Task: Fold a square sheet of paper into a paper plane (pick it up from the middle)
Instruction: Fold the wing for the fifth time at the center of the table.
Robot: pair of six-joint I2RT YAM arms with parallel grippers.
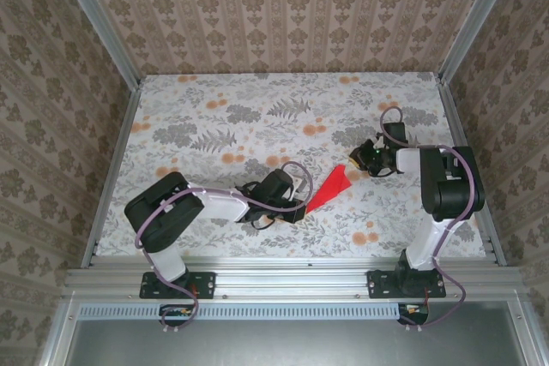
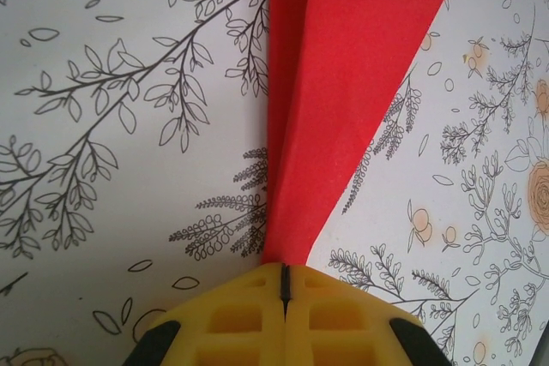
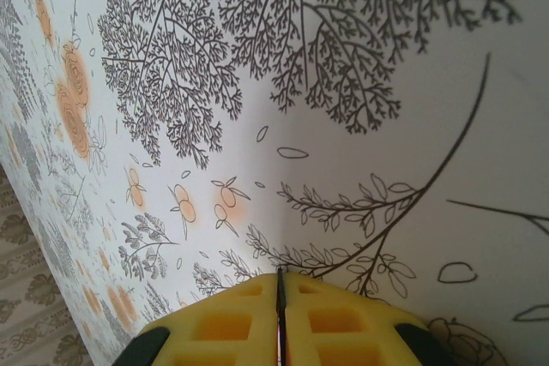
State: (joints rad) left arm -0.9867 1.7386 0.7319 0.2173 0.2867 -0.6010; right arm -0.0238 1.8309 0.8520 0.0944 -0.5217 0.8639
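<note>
The paper plane [image 1: 330,188] is pinched at its narrow end by the left gripper [image 2: 283,276] — jaws closed on the fold, prob. so the crease is held flat while the wide end fans out over the table [image 1: 214,109]. The right gripper [image 3: 280,285] is slightly open w/ nothing between its jaws, just beside the wide end — contact can't be told.

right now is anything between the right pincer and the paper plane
Nothing visible. The right pincer, slightly open, sits right beside the wide end of the paper plane; the left pincer grips its narrow end.
</note>
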